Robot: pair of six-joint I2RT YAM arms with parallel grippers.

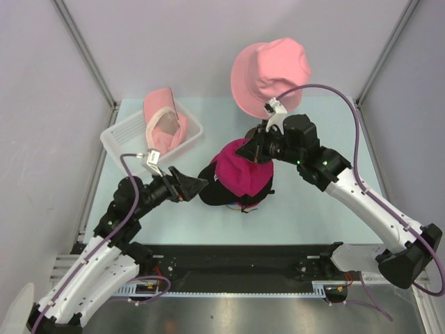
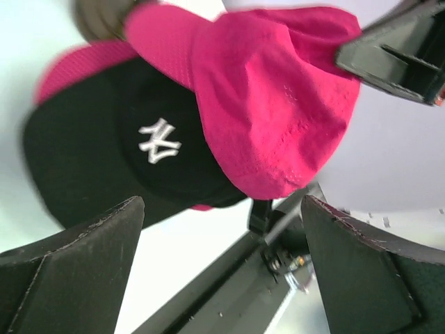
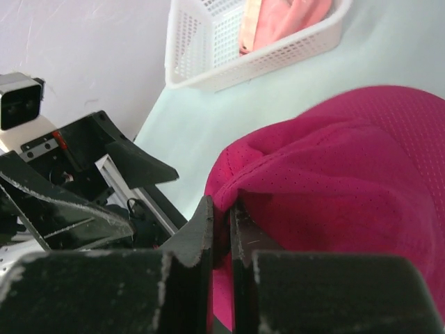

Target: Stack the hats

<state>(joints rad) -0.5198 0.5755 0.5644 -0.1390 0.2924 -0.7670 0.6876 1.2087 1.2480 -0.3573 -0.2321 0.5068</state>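
Note:
A magenta cap [image 1: 240, 174] lies over a dark, near-black cap [image 1: 212, 191] with a white logo at the table's middle. My right gripper [image 1: 256, 149] is shut on a fold of the magenta cap [image 3: 348, 160] at its far edge; the fabric is pinched between the jaws of my right gripper [image 3: 221, 205]. My left gripper [image 1: 198, 184] stands open just left of the dark cap [image 2: 104, 160], touching nothing. In the left wrist view, the magenta cap [image 2: 278, 104] droops over the dark one, with nothing between the fingers of my left gripper [image 2: 222, 202].
A salmon-pink bucket hat [image 1: 271, 73] sits raised at the back right. A light-pink cap [image 1: 163, 122] lies in the white slatted basket [image 1: 118, 139] at the back left. The black rail [image 1: 236, 261] runs along the near edge.

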